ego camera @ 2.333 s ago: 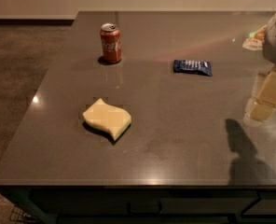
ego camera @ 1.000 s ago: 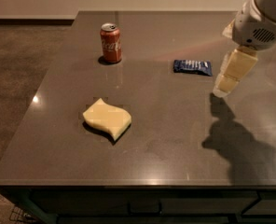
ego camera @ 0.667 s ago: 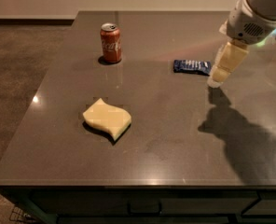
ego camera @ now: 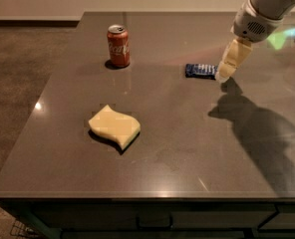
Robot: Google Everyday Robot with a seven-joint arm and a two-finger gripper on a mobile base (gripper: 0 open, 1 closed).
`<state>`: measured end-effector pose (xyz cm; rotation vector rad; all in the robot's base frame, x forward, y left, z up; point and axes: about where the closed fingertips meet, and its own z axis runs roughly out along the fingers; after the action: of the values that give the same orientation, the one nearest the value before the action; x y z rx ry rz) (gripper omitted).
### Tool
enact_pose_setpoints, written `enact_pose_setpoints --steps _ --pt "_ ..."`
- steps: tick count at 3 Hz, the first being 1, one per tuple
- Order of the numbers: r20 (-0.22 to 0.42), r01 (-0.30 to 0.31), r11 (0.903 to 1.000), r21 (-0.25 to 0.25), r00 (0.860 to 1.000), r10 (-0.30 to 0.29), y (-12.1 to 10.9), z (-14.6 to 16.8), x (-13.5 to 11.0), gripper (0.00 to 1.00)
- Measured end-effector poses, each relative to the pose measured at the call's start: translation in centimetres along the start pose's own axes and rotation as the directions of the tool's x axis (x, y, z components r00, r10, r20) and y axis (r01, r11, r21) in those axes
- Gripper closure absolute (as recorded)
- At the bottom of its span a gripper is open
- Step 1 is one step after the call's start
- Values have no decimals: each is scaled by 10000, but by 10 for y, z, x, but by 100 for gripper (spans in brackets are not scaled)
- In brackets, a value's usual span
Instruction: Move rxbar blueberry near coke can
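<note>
The rxbar blueberry (ego camera: 200,70) is a small flat dark blue wrapper lying on the dark table (ego camera: 177,133), right of centre toward the back. The coke can (ego camera: 118,46) stands upright at the back left, red with a silver top, well apart from the bar. My gripper (ego camera: 222,74) comes down from the upper right on a white arm. Its pale fingertips are at the bar's right end, which they partly hide.
A pale yellow wavy sponge (ego camera: 114,126) lies on the table left of centre, nearer the front. The table's left edge (ego camera: 43,88) drops to a brown floor. The arm's shadow falls over the table's right side.
The gripper has moved left and toward the back, from the table's right side to the bar's right end. The bar, can and sponge have not moved.
</note>
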<state>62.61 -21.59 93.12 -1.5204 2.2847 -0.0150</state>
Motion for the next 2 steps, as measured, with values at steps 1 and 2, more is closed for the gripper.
enact_pose_setpoints --steps 1,2 --pt "-152 -397 9992 -3 9991 397 -19 20 4 0" --pt "-243 -828 9965 -130 9963 824 -30 38 10 0"
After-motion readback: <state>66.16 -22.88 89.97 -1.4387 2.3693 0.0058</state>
